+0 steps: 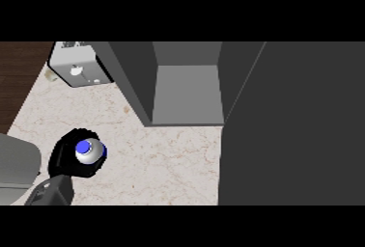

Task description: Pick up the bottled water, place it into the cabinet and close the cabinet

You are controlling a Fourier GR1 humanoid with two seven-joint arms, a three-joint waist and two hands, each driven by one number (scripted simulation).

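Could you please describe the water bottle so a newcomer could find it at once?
From the open cabinet at the back, look down and left across the pale marble counter. There the left hand curls round the bottle, seen from above. Its blue-and-white top is the only blue thing, unlike the grey box behind it.

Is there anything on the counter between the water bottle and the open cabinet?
No. In the head view only bare counter lies between the bottle, held in the left hand, and the cabinet.
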